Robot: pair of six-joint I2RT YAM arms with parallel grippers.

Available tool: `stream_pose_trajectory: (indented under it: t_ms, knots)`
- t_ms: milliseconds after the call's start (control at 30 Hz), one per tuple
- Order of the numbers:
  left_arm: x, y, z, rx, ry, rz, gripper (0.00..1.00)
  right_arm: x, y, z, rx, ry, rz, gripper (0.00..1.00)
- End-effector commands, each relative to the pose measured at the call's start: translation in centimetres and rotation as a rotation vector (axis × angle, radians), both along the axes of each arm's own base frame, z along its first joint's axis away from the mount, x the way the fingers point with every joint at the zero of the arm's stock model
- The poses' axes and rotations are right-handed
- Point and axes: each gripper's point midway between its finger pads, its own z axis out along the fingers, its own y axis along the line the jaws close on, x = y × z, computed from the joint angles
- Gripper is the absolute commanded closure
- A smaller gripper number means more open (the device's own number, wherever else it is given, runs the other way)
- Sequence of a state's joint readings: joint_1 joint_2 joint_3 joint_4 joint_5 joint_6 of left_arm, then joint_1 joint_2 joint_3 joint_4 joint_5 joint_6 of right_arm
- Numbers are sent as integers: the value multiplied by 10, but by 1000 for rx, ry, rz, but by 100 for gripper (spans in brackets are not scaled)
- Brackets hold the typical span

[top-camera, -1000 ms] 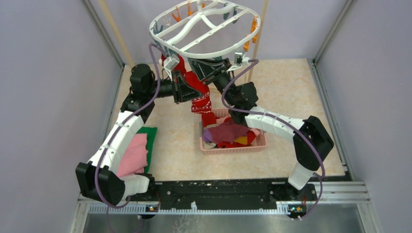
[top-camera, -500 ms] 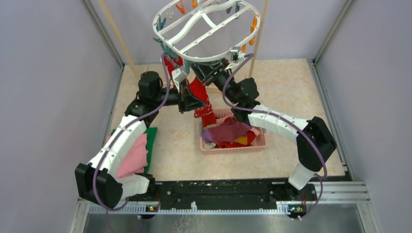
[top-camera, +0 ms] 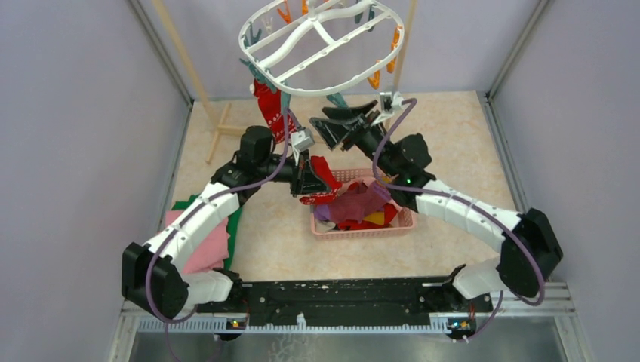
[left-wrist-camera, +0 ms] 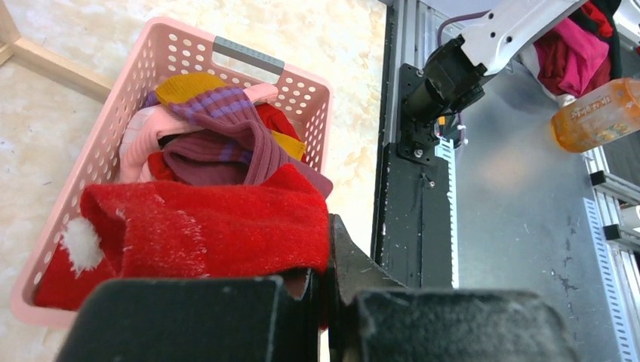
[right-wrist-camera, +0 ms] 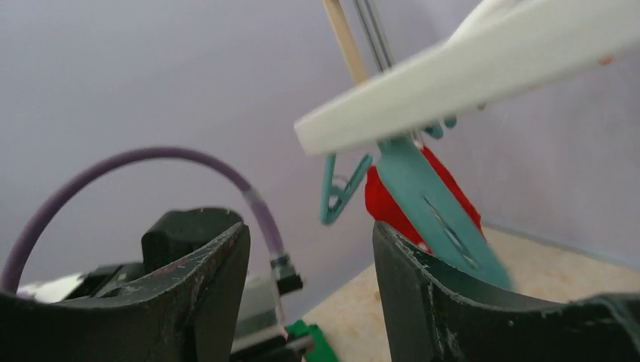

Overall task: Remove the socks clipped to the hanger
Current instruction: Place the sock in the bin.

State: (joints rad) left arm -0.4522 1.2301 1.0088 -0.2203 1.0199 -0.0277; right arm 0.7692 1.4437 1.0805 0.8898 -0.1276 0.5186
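Observation:
The white hanger (top-camera: 321,45) hangs at the top, orange and teal clips dangling from it. One red sock (top-camera: 268,105) stays clipped at its left side. My left gripper (top-camera: 308,179) is shut on another red sock (top-camera: 321,170), free of the hanger, at the pink basket's left end. In the left wrist view this red sock (left-wrist-camera: 204,234) is pinched in the left gripper (left-wrist-camera: 328,256). My right gripper (top-camera: 340,122) stands open and empty under the ring. In its wrist view, the right gripper (right-wrist-camera: 311,256) faces a teal clip (right-wrist-camera: 430,204) and the clipped red sock (right-wrist-camera: 385,204).
The pink basket (top-camera: 404,222) holds several loose socks, a purple-striped one (left-wrist-camera: 226,113) among them. Folded pink and green cloths (top-camera: 207,241) lie at the left. Wooden poles (top-camera: 177,45) rise at the back; a wooden foot (top-camera: 223,128) lies on the floor. Lavender-grey walls enclose three sides.
My left gripper has pulled the red sock off the hanger, down and right toward the basket. The right gripper has opened and drawn back. The hanger hangs about where it was.

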Motion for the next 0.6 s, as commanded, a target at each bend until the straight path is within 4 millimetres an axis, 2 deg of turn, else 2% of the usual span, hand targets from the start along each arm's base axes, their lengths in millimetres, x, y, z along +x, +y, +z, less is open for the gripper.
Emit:
stream_pose_trajectory:
  t_ms: [0, 167, 300, 367, 467, 567]
  knots:
    - [3, -13, 4, 8, -82, -45, 100, -31, -22, -23, -81, 8, 20, 39]
    - [-7, -27, -12, 40, -56, -98, 100, -59, -57, -78, -201, 100, -13, 39]
    - [-7, -38, -5, 30, -62, -129, 96, -80, -82, -107, -261, 150, -31, 36]
    - [-9, -43, 3, 18, -68, -157, 95, -95, -86, -120, -291, 143, 10, 33]
    - [-13, -49, 17, -3, -76, -204, 93, -120, -78, -139, -382, 85, 136, 31]
    - [-19, -50, 26, -5, -75, -238, 93, -131, -75, -155, -441, 69, 199, 31]
